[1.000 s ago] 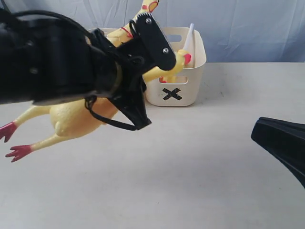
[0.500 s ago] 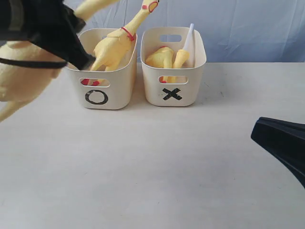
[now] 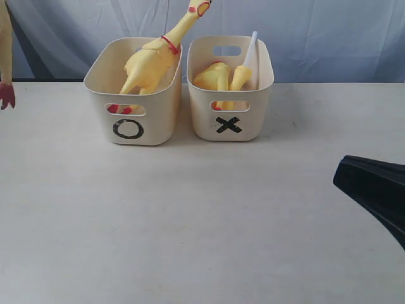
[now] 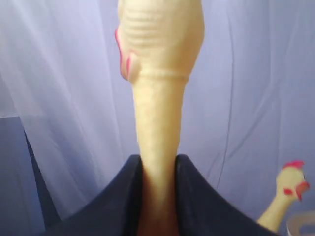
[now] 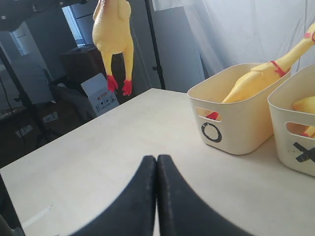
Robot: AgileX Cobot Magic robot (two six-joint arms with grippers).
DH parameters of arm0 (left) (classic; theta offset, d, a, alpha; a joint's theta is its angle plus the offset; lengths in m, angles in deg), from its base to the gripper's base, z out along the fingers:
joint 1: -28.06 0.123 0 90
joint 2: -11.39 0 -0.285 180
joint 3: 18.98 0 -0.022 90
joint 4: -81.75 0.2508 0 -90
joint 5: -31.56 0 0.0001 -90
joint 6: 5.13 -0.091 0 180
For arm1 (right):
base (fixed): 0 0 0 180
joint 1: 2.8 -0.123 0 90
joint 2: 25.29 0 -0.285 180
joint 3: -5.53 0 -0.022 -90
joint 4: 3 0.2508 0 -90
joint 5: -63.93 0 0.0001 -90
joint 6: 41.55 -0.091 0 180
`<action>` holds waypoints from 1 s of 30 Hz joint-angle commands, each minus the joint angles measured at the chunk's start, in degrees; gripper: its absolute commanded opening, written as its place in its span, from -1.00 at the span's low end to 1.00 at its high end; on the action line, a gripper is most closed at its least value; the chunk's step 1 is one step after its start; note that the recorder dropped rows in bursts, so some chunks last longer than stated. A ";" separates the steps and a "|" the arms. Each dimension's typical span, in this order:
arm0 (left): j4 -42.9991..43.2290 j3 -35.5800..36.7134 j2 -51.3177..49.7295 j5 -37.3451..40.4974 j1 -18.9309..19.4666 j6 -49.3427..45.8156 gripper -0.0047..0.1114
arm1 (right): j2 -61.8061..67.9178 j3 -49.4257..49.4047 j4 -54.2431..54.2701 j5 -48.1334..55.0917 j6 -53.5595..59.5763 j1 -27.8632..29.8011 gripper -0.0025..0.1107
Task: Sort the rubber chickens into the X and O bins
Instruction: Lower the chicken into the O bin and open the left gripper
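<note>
Rubber chicken point(image 4: 160, 108) hangs feet-down, neck pinched in the raised left gripper point(image 4: 158, 161); right gripper point(image 5: 156, 164) pressed together.

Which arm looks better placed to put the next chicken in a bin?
Left. The left gripper grips a long rubber chicken by the neck, dangling in the air out beyond the O bin. The right gripper is shut and empty, high over the table.
</note>
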 commanded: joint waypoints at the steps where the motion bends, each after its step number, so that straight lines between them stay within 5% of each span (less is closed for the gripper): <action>1: -12.30 -0.18 -5.02 -12.67 5.30 0.48 -0.92 | -0.38 -0.32 0.11 0.01 0.16 0.21 -0.96; 5: -16.13 -0.29 -12.35 -29.81 6.28 10.67 -0.92 | -0.38 -0.32 0.11 0.01 0.16 0.21 -0.96; 15: -12.06 -9.19 -32.01 -50.00 5.24 28.53 -0.92 | -0.38 -0.32 0.11 0.01 0.16 0.21 -0.96; 30: -6.80 -15.66 -43.39 -42.56 -3.65 20.59 -0.92 | -0.38 -0.32 0.11 0.01 0.16 0.21 -0.96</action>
